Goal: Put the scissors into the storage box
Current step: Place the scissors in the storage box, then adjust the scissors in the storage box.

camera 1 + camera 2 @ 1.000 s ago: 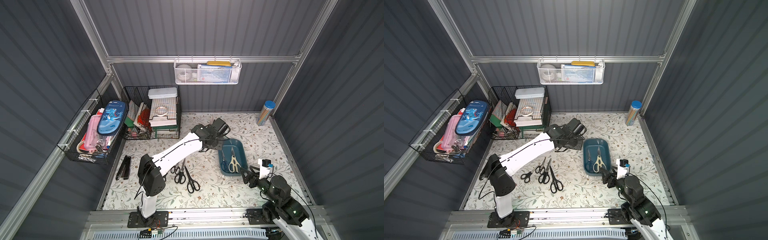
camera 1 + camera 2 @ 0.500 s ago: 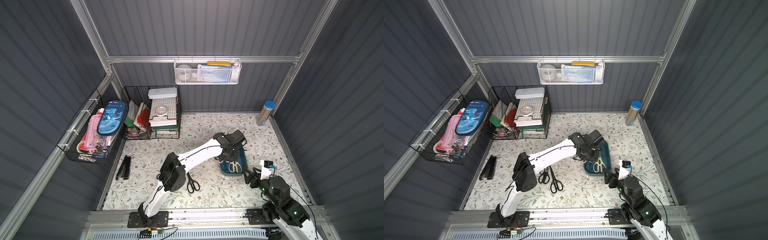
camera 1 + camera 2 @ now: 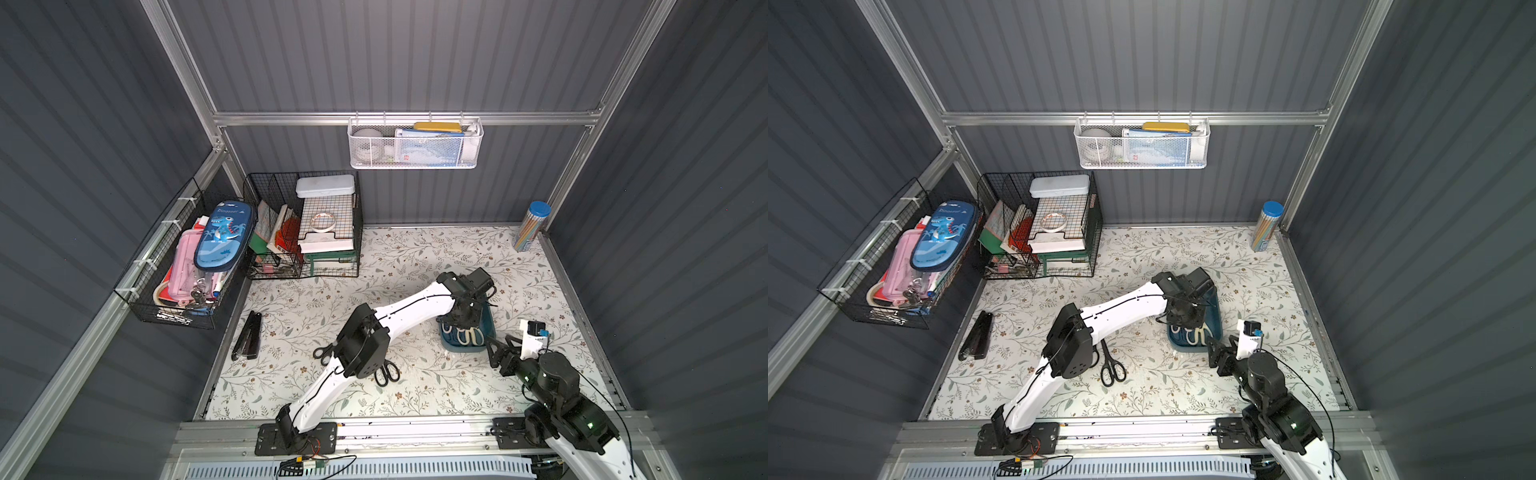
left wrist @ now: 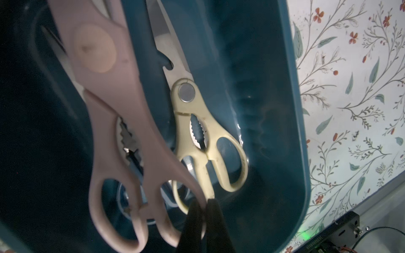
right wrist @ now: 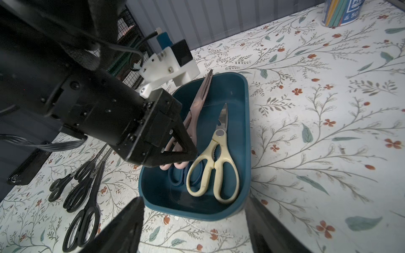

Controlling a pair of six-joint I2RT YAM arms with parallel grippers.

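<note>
The floral tabletop (image 3: 415, 257) carried everything. At its back-left corner stood a black wire basket (image 3: 257, 195), crammed full. A second wire basket (image 3: 174, 318) hung on the left wall with a blue dinosaur pencil case (image 3: 224, 237) on top. A white mesh basket (image 3: 415, 156) hung on the rear rail. The storage box (image 3: 489, 324), dark teal, sat on the tabletop's right half, and my left arm (image 3: 415, 307) lay stretched across to it.

My left hand (image 5: 188, 158) was pressed together over the box, pinching a handle ring of the pink scissors (image 5: 198, 98). They hung tilted, tips toward the far rim (whether they touched it I could not tell). My right hand (image 5: 194, 197) was spread wide just short of the box's near end, empty.

Inside the box the pale-yellow scissors (image 5: 217, 140) lay flat, and the blue-handled scissors (image 5: 174, 177) showed beneath the pink handles. The black-handled scissors (image 5: 83, 186) lay bunched on the tabletop beside the box. My right wrist view showed them plainly, whereas in both top views my left arm's elbow covered all but a few handle rings. The left wrist view showed the box's inside close up, with the pink pair blurred before it.
</note>
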